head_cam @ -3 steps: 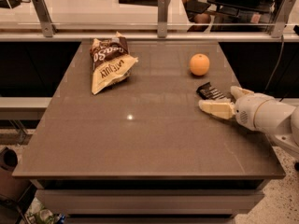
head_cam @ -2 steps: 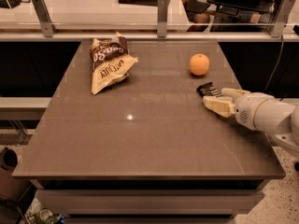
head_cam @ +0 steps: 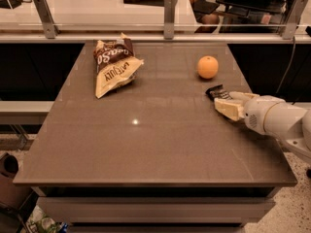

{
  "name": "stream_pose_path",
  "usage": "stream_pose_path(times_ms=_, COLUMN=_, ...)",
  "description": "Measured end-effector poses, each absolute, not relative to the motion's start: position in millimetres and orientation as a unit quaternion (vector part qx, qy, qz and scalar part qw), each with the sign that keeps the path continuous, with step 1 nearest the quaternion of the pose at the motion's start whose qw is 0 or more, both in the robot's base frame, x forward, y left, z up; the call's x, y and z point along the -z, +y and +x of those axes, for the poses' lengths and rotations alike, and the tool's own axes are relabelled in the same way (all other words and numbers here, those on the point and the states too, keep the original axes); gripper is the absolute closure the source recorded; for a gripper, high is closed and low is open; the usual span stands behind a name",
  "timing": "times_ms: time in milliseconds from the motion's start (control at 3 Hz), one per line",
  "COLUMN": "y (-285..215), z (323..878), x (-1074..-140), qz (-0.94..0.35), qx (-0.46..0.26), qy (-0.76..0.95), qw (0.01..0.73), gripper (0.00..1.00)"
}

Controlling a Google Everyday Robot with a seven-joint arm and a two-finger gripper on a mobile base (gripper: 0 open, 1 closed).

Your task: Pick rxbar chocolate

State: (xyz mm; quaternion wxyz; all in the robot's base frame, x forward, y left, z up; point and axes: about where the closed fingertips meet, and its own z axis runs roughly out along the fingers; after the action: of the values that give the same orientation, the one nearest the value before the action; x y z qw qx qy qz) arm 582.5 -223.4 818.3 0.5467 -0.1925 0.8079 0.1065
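The rxbar chocolate is a small black wrapper with white lettering. It lies on the brown table near the right edge, just below an orange. My gripper, cream-coloured on a white arm, reaches in from the right. It sits low over the near end of the bar and covers part of it. The far end of the bar sticks out past the gripper to the upper left.
A brown-and-cream chip bag lies at the table's back left. A glass rail with metal posts runs along the far edge. The table's right edge is close under my arm.
My gripper has closed on the bar without shifting. The bar, orange and chip bag have stayed where they were.
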Motion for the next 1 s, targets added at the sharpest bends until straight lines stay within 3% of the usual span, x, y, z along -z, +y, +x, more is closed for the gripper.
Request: stream_pose_path(times_ms=1000, y=-236.2, z=602.2, x=-872.8, qz=-0.226, qx=-0.119, qy=0.777, qw=0.575, gripper=1.00)
